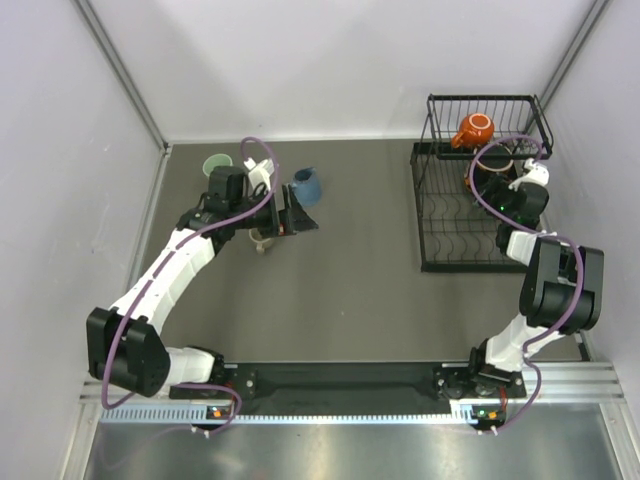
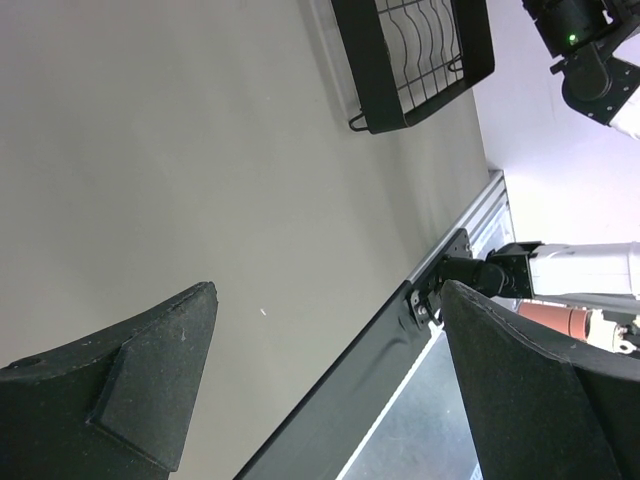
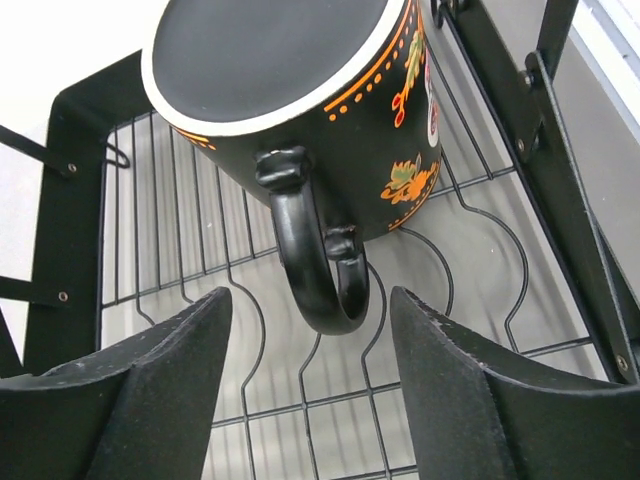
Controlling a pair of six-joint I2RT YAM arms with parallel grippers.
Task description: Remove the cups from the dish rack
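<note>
Now, at the dish rack (image 1: 450,235): right end effector (image 3: 310,300) hanging low over the lower tier, fingers spread apart and closed on nothing, one to each side of the handle of the black floral mug (image 3: 300,100). Lined up that way, most likely, to close across the handle loop, since the mug body looks too wide for an easy pinch. Resting on the wavy wires with a flat dark face and pale rim turned toward the wrist camera, apparently the base, so probably stored mouth-down to drain. Not yet lifted.

Up in the raised basket at the far end, just one thing in view: the small orange mug (image 1: 474,128), orientation hard to tell from above. No other cup to be made out in the rack.

Across on the tabletop (image 1: 370,290), well apart from the rack: the blue mug (image 1: 308,184), the pale green tumbler (image 1: 218,165) and the small beige mug (image 1: 262,241), grouped near the left arm, presumably a drop-off spot chosen to keep unloaded cups out of the right arm's way. Left end effector (image 2: 328,292) hovering there, fingers wide apart and empty, just beside the blue mug. At least three cups out and two left in the rack, judging by what shows.
</note>
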